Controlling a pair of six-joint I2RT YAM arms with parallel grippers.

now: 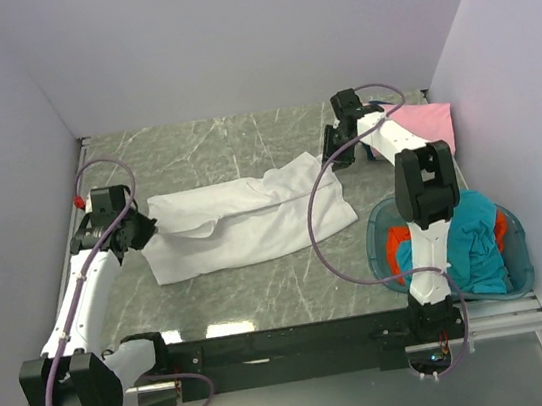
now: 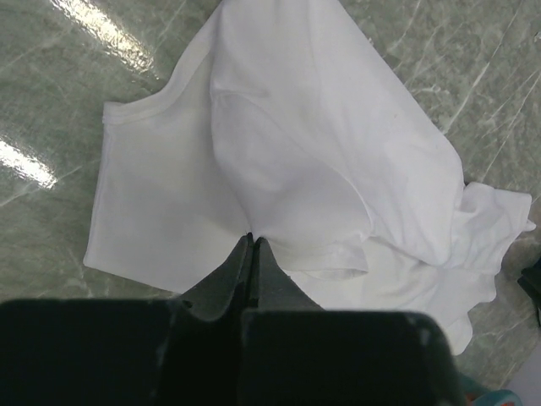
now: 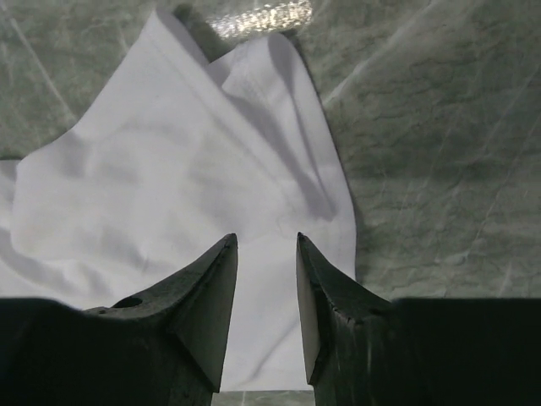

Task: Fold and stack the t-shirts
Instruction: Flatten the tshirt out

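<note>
A white t-shirt (image 1: 243, 222) lies rumpled and spread across the middle of the table. My left gripper (image 1: 144, 231) is at its left end, jaws shut on a pinch of the white cloth (image 2: 279, 169), with creases running out from the fingertips (image 2: 254, 239). At the shirt's far right end my right gripper (image 1: 332, 149) hovers just above the white cloth (image 3: 169, 169), open, nothing between its fingers (image 3: 221, 279). A pink t-shirt (image 1: 427, 125) lies folded in the back right corner. A teal t-shirt (image 1: 473, 240) and an orange-red one (image 1: 395, 246) sit in the basket.
The round translucent blue basket (image 1: 372, 234) stands at the right front, beside the right arm's base. Grey walls close in the marble table (image 1: 203, 147) on the left, back and right. A black rail (image 1: 290, 340) runs along the near edge.
</note>
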